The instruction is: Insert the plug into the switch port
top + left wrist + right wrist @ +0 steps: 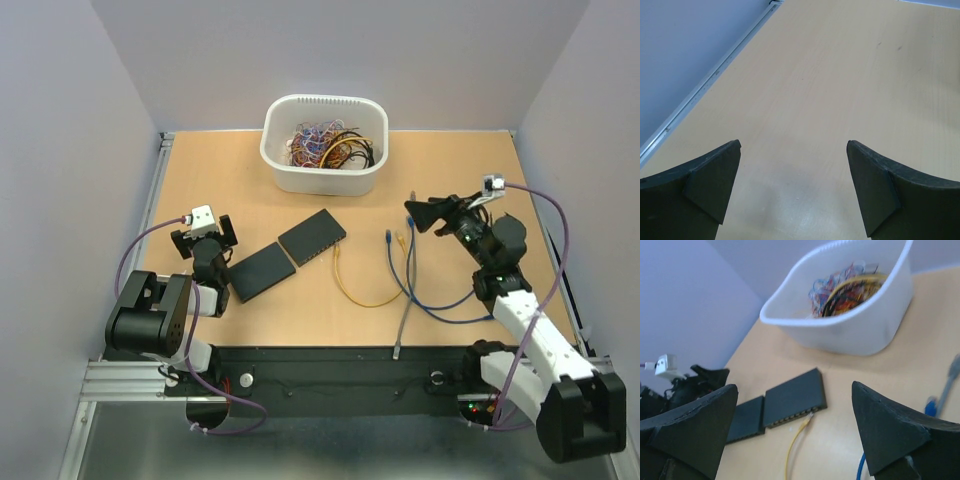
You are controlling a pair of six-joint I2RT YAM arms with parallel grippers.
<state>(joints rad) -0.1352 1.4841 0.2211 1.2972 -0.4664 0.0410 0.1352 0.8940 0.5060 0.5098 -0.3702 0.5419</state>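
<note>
Both arms are empty-handed here. The right end effector (412,217) is spread wide, hovering toward the right edge of the surface (450,160). The left end effector (794,143) is spread too, over bare wood by the left edge.

The plug (807,418) lies mid-surface, right up against the port row of the switch (792,397); can't tell if it's seated. I'd pinch just behind the plug, keep it square to the port face, and push straight in without twisting.

It's a small pale tip on a thin yellow cable (362,298) looping toward the near edge.
</note>
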